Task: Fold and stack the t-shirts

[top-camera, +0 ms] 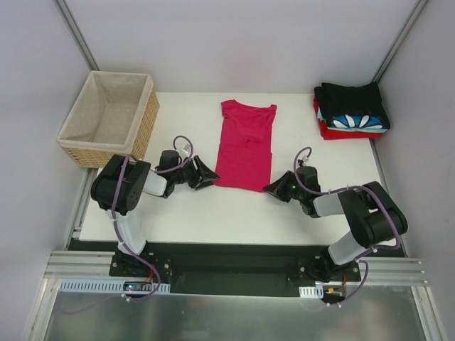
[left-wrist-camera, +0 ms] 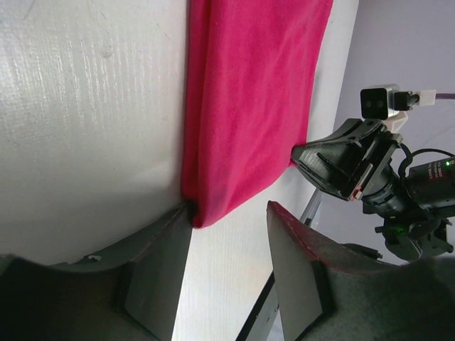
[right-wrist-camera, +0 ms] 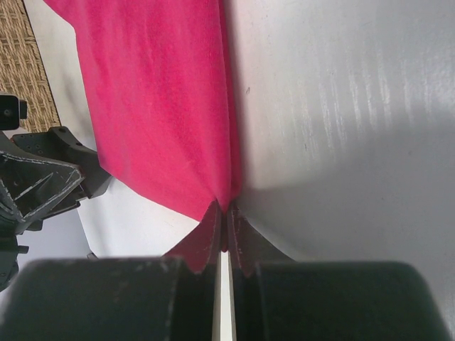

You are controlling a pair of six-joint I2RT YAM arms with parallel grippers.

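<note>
The crimson-pink t-shirt (top-camera: 245, 145) lies on the white table, folded into a long strip, neck at the far end. My left gripper (top-camera: 210, 175) is open at the strip's near left corner; in the left wrist view (left-wrist-camera: 227, 217) one finger touches the cloth corner (left-wrist-camera: 202, 217). My right gripper (top-camera: 271, 188) is shut on the near right corner of the shirt (right-wrist-camera: 170, 106), pinched between its fingertips (right-wrist-camera: 226, 213). A stack of folded shirts (top-camera: 351, 110), black on top over blue-white patterned and red, sits at the far right corner.
A woven wicker basket (top-camera: 106, 117) with beige lining stands at the far left, on the table, jutting over its left edge. The table (top-camera: 213, 213) has its near edge just before the arm bases. Grey walls enclose the sides.
</note>
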